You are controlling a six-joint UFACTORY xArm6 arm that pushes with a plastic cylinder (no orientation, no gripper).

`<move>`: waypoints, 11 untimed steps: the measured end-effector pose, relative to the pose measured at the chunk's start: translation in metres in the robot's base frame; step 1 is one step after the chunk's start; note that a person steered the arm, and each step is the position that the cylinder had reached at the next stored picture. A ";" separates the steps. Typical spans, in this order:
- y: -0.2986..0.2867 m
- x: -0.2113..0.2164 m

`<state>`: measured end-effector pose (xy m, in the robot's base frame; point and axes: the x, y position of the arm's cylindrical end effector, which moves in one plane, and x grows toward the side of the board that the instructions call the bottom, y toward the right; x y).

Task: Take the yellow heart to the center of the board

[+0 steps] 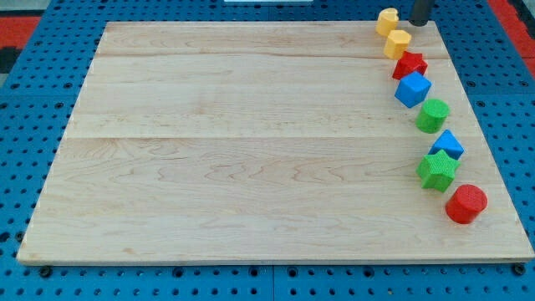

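Pale maple-coloured wood makes up the broad wooden board (251,142), which lies on a blue perforated desk (33,100). All eight small coloured blocks sit in a curved line down the view's right edge of the board.

At the view's top of that line is a yellow block of rounded shape (387,20), and just below it, touching or nearly so, a second yellow six-sided block (398,42); the upper of the two is the heart, and both lie at the top right corner, well apart from the board's middle. Next down come a red star-shaped block (410,64), a blue cube-like block (412,89), a green cylinder-like block (433,115), a small blue block (448,144) partly hidden behind a green star-shaped block (436,170), and at the view's bottom a red cylinder (466,204).

The straight dark rod enters from the view's top edge; my tip (420,22) stands just to the view's right of the upper yellow block, near it but with a small gap. The arm carries no claw, so there is no spread or pinch to tell.
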<state>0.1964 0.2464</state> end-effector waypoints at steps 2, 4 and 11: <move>-0.021 0.030; -0.048 -0.005; -0.150 -0.004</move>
<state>0.1925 0.0960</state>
